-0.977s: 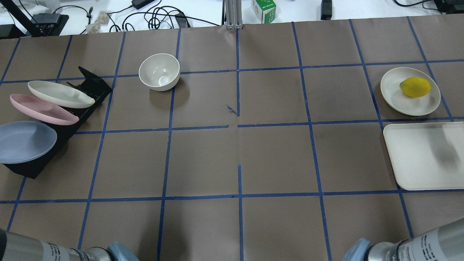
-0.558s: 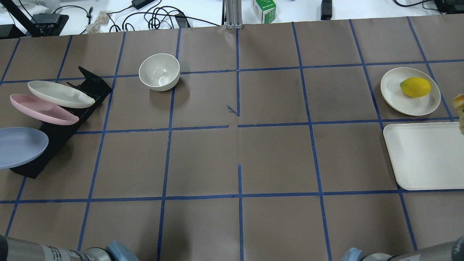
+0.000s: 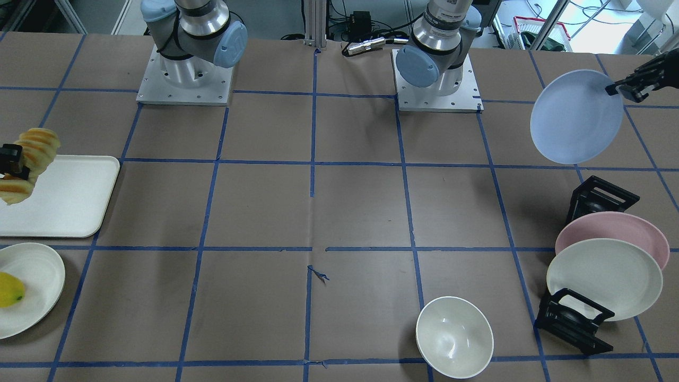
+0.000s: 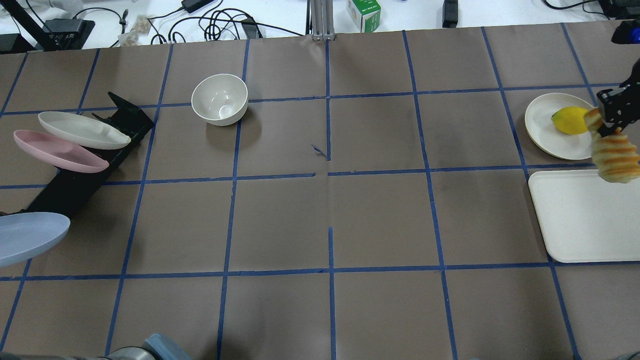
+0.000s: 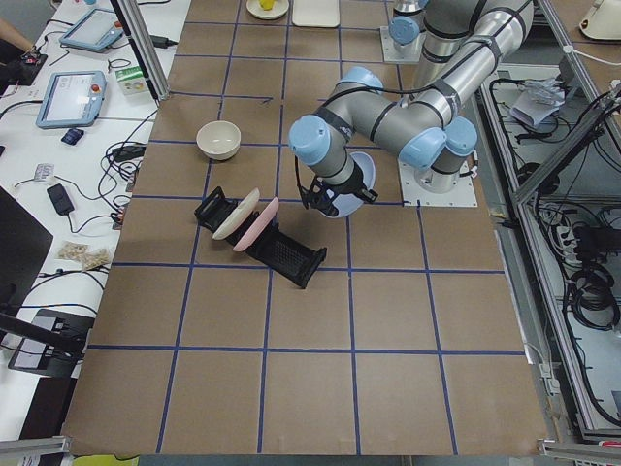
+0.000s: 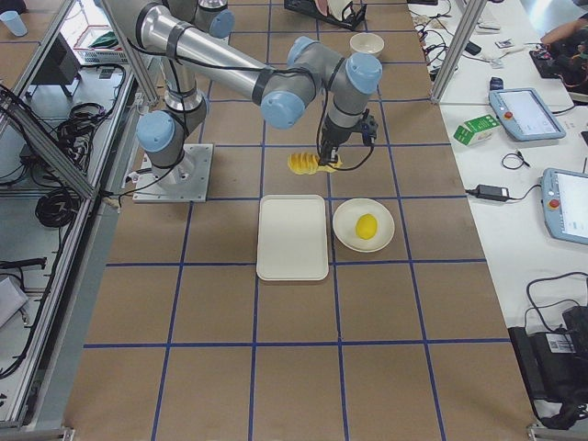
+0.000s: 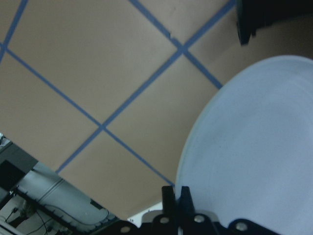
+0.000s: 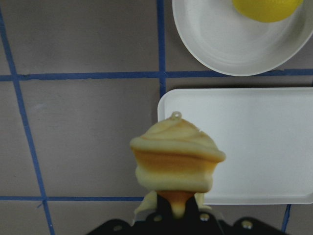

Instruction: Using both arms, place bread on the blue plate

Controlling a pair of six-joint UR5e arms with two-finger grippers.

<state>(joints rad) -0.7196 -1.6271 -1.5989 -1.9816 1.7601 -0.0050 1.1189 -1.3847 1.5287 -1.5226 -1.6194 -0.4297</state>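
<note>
My left gripper (image 3: 618,89) is shut on the rim of the blue plate (image 3: 577,116) and holds it tilted in the air, off the rack. The plate shows at the left edge of the overhead view (image 4: 27,237) and covers the lower right of the left wrist view (image 7: 254,147). My right gripper (image 4: 606,125) is shut on one end of the bread (image 4: 616,157), a ribbed golden loaf. The bread hangs above the far edge of the white tray (image 4: 585,225). It also shows in the right wrist view (image 8: 176,161) and the front view (image 3: 29,156).
A black rack (image 4: 75,187) at the left holds a pink plate (image 4: 57,150) and a cream plate (image 4: 82,130). A white bowl (image 4: 220,99) stands at the far middle left. A cream plate (image 4: 542,125) with a lemon (image 4: 567,121) lies beyond the tray.
The blue plate has come out of the rack and moved toward the robot. The bread, held by the right gripper, has come in from the right edge, above the tray's far edge.
</note>
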